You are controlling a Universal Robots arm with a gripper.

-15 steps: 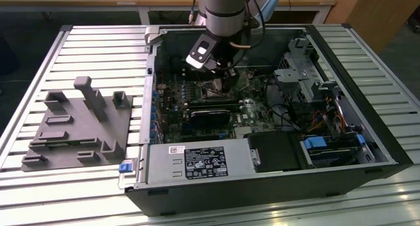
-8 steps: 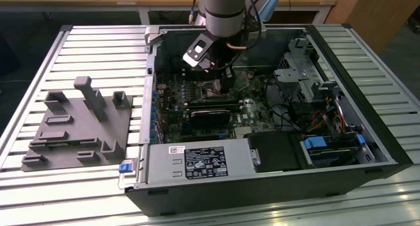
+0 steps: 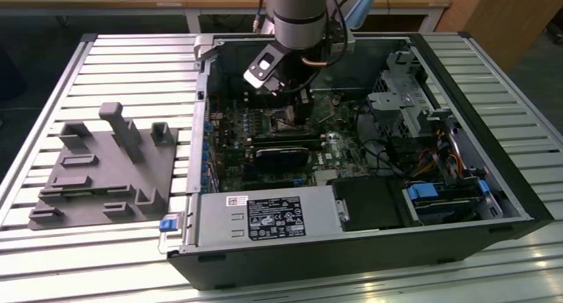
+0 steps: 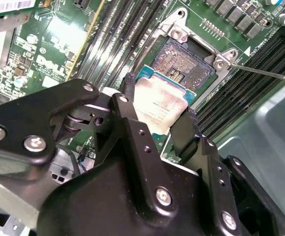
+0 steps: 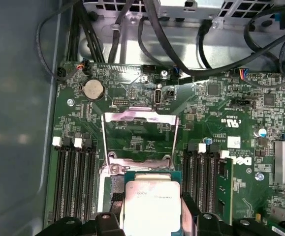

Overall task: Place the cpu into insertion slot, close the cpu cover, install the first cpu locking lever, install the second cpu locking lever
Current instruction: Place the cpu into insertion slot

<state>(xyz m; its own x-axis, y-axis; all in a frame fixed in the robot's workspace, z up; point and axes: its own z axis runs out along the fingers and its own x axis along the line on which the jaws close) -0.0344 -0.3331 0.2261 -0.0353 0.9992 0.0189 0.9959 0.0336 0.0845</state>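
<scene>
The pincer (image 4: 158, 102) squeezed the cpu (image 5: 152, 199) by two sides, with its pale silver face up and a green rim showing. The cpu hung over one edge of the insertion slot (image 4: 189, 61), whose dark middle lay mostly bare. The cpu cover (image 5: 140, 116) stood flipped open. Long black memory slots (image 5: 73, 182) ran close on both sides on the green board (image 5: 216, 118). The open computer case (image 3: 352, 250) lay on a ribbed metal tabletop (image 3: 132, 59), with a grey block (image 3: 105, 171) beside it.

Matt silvery metal cpu (image 5: 152, 204), shiny bare metal cpu cover (image 5: 140, 117)
</scene>
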